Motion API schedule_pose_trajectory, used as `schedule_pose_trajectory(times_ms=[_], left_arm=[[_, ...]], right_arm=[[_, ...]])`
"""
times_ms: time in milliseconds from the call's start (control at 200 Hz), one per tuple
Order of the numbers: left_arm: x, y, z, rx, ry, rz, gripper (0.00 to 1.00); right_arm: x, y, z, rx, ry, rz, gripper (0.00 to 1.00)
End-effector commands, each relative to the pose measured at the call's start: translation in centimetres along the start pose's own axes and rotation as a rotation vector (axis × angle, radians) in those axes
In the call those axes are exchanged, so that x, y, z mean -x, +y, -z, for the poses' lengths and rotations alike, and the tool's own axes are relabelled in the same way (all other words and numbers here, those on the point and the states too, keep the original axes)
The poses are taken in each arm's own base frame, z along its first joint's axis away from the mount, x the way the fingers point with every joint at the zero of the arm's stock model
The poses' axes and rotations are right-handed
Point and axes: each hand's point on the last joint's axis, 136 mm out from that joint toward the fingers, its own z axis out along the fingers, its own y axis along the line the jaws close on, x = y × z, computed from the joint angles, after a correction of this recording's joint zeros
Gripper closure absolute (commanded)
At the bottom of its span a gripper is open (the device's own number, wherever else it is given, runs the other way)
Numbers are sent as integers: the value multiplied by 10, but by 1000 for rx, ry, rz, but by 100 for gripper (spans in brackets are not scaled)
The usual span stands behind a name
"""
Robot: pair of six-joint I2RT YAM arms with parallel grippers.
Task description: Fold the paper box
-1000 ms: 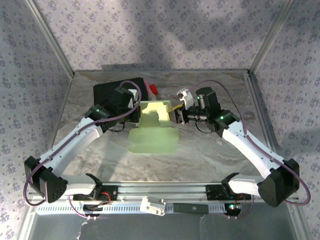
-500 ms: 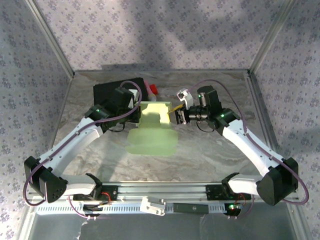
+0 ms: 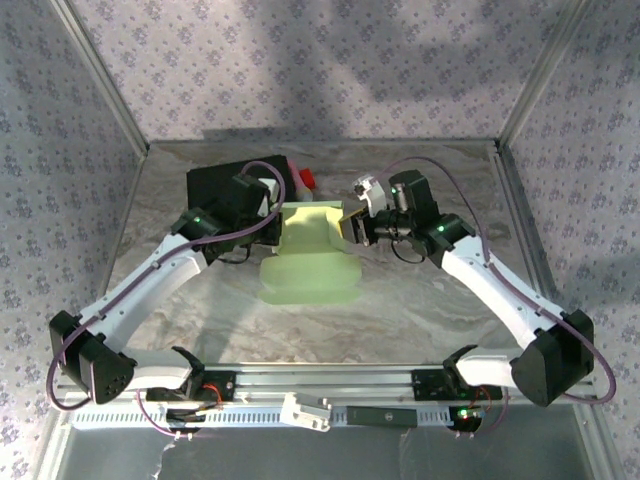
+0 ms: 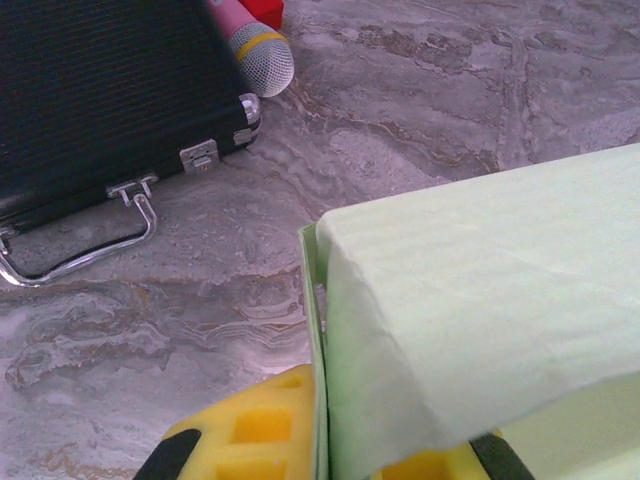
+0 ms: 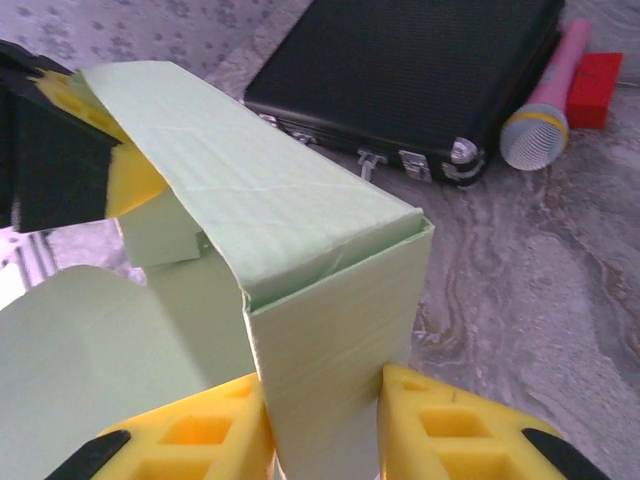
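Observation:
The paper box (image 3: 308, 255), pale green card, is held half-formed in the air above the middle of the table, its wide front flap lying flat toward me. My left gripper (image 3: 272, 224) is shut on the box's left wall; in the left wrist view the thin card (image 4: 470, 300) runs between the yellow fingertips (image 4: 250, 430). My right gripper (image 3: 349, 228) is at the box's right end. In the right wrist view its yellow pads (image 5: 455, 425) press both sides of the narrow end wall (image 5: 335, 340), and the top panel (image 5: 250, 190) arches away to the left gripper (image 5: 60, 150).
A flat black case (image 3: 218, 184) with metal latches lies at the back left, just behind the left gripper. A pink microphone (image 5: 540, 115) and a red block (image 3: 307, 180) lie beside it. Bare marble tabletop (image 3: 430, 300) spreads to the right and in front.
The right gripper stayed at the box's right end and its jaws narrowed onto the end wall. The left gripper kept its hold.

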Motion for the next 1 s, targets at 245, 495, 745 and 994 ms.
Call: schedule_pose_trajectory(times_ms=[245,495,745,994], left_arm=[[20,-47,9,-131,-54,-47,100],[21,-52,5,-108,-63,-41,100],[20,-56,9,-115,-68,-47,100],[21,-56,9,-115,-67,-50,100]], right_arm=[[20,-3,-6,-352,-15,81,96],[14,-13,-8,-607,-29,72,100],[25,-14,-12,-499,-68,19,92],[35,-21,-5,-491,-86,7,88]])
